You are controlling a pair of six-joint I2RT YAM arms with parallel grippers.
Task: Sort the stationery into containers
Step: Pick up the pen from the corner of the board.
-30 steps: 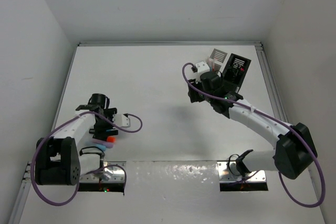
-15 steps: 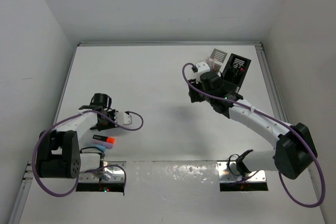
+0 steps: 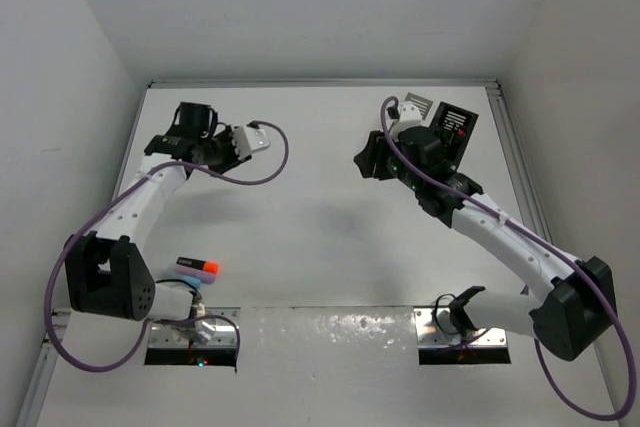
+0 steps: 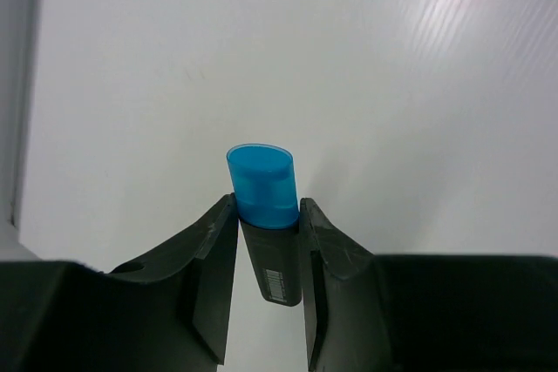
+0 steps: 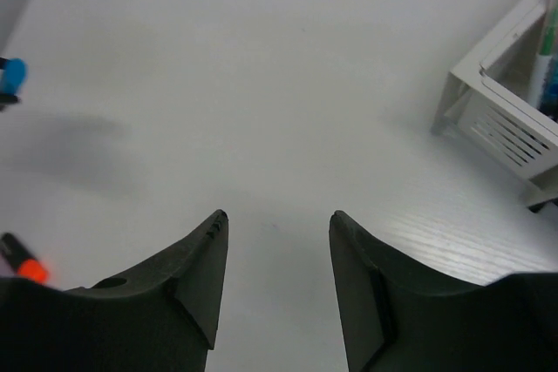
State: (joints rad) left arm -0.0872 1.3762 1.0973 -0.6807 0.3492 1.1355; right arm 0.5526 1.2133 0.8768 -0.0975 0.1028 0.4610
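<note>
My left gripper is shut on a stubby blue highlighter with a black end, held above the bare table. In the top view the left gripper is at the far left of the table. An orange highlighter with a black end lies near the left arm's base and also shows in the right wrist view. My right gripper is open and empty, above the table left of the white organiser and the black organiser. In the top view the right gripper is beside the white organiser.
The white organiser holds some pens. Something pinkish lies just in front of the orange highlighter. White walls close in the table on the left, back and right.
My left arm has swung from the near left, by the orange highlighter, to the far left of the table. My right gripper has shifted a little toward the back.
</note>
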